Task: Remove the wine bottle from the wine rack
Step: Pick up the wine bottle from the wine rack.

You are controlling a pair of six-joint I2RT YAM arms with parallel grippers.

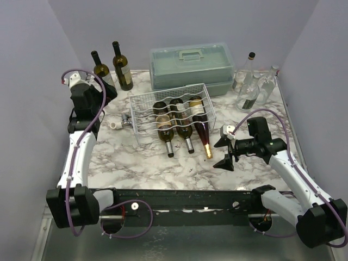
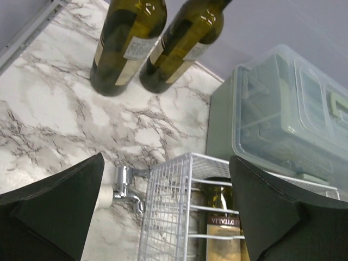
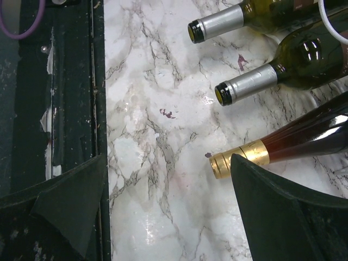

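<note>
The white wire wine rack [image 1: 142, 106] sits mid-table, and three wine bottles lie in it with their necks toward the arms. They are a green one with a silver cap [image 1: 165, 130], a second green one [image 1: 182, 128], and a reddish one with a gold cap [image 1: 204, 130]. My left gripper [image 1: 110, 91] hangs open to the left of the rack, in which a labelled bottle [image 2: 223, 234] shows. My right gripper [image 1: 224, 153] is open just right of the bottle necks. In the right wrist view the gold cap [image 3: 239, 157] lies beside its right finger [image 3: 283, 212], not between the jaws.
Two upright green bottles [image 1: 101, 68] [image 1: 122, 68] stand at the back left. A grey-green lidded case [image 1: 190, 65] sits behind the rack, and clear glass bottles [image 1: 250, 84] stand at the back right. A chrome tap fitting [image 1: 124, 120] lies left of the rack. A black rail [image 3: 54, 81] runs along the near edge.
</note>
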